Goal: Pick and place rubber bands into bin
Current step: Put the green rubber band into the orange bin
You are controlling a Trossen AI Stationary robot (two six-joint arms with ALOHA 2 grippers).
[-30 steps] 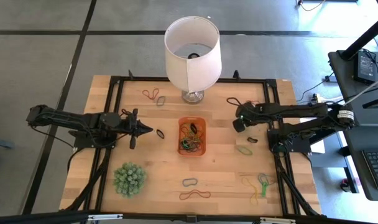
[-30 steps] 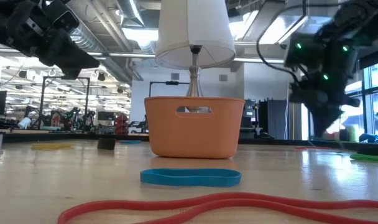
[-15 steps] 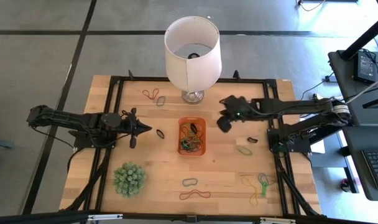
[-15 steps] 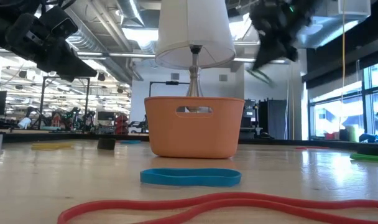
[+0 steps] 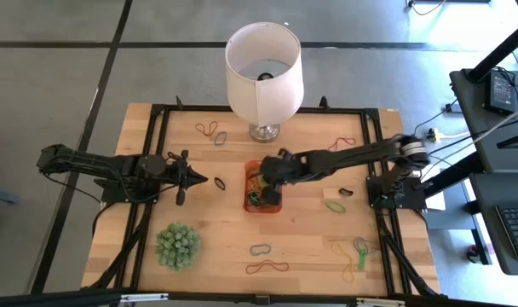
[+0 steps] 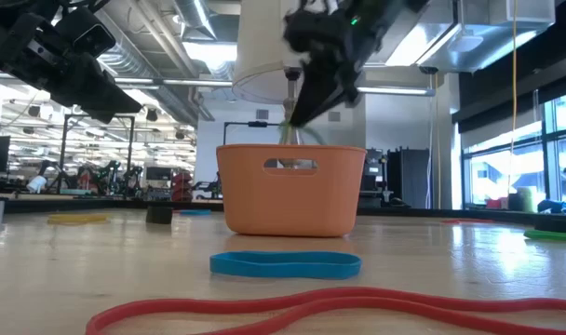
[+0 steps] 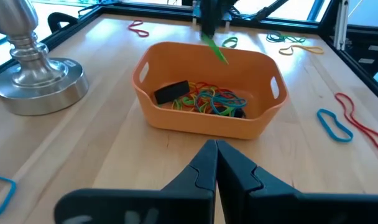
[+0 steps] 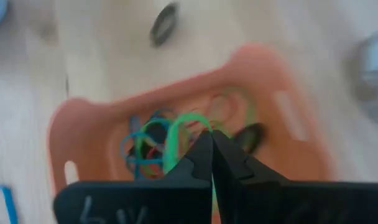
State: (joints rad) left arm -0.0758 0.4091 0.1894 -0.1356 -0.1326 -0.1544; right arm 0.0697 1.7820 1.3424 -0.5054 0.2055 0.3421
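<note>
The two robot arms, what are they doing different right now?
The right gripper reaches over the orange bin, while the left gripper hangs over bare table beside the bin. The right gripper pinches a green rubber band above the bin; the left gripper holds nothing. Both have their fingers closed together, and both point toward the bin.

Showing two slim arms in matte black, jointed in segments, with thin dark cables trailing along the left arm [image 5: 97,162]. Carrying a pale grey collar on the right arm [image 5: 361,155]. Tapering into narrow black fingers [image 7: 229,165], smooth and wedge-shaped.
</note>
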